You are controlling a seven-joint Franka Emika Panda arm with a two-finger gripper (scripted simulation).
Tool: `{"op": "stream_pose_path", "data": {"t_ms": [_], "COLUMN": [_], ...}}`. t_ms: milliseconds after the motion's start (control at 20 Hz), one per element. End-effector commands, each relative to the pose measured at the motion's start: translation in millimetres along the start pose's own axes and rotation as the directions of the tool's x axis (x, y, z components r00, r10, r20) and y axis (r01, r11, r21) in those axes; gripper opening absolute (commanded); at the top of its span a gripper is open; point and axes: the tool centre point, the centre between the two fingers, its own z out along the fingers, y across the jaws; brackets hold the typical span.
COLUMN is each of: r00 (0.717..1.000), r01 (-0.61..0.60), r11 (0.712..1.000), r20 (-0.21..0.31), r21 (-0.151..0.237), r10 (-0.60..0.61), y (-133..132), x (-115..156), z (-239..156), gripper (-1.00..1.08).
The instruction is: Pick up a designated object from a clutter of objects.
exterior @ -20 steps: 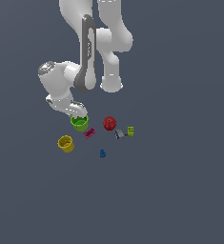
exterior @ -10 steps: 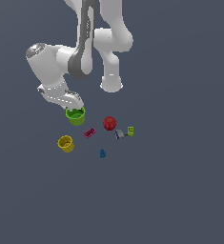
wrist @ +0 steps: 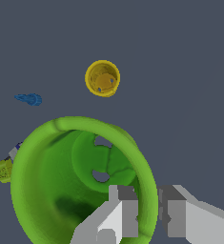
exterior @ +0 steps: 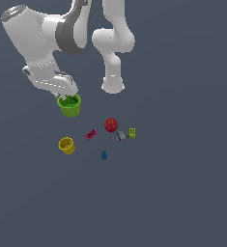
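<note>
The designated object, a lime-green cup (exterior: 70,106), hangs above the floor at the exterior view's left, and my gripper (exterior: 68,95) is shut on its rim. The wrist view is mostly filled by the green cup (wrist: 61,186); my gripper (wrist: 149,214) has one finger inside the wall and one outside. The rest of the clutter lies below: a yellow cup (exterior: 66,145) (wrist: 102,78), a red ball (exterior: 111,125), a pink block (exterior: 91,134), a blue figure (exterior: 104,155) (wrist: 30,98), a small green piece (exterior: 132,132) (wrist: 4,170) and a grey piece (exterior: 120,136).
The arm's white base (exterior: 113,86) stands behind the clutter, to the exterior view's right of the held cup. The floor is plain dark grey all around.
The arm has risen and swung toward the exterior view's left, carrying the green cup up and away from the other items. The clutter has not moved.
</note>
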Motion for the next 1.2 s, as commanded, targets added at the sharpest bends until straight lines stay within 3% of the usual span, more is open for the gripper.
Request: {"op": "stream_pose_path", "data": {"t_ms": [0,650,1150], "r00": [1.000,1.000,1.000], "r01": [0.000,0.002,0.003], "r11": [1.000,1.000,1.000], "r20": [-0.001,-0.002,-0.002], "r21": [0.000,0.003,0.005], "r10": [0.000,-0.002,-0.003], "y": [-1,-6,-8], "x": [2,13,21], "z": [-25,-145,-192], "gripper": [-1.00,-1.00,-1.00]}}
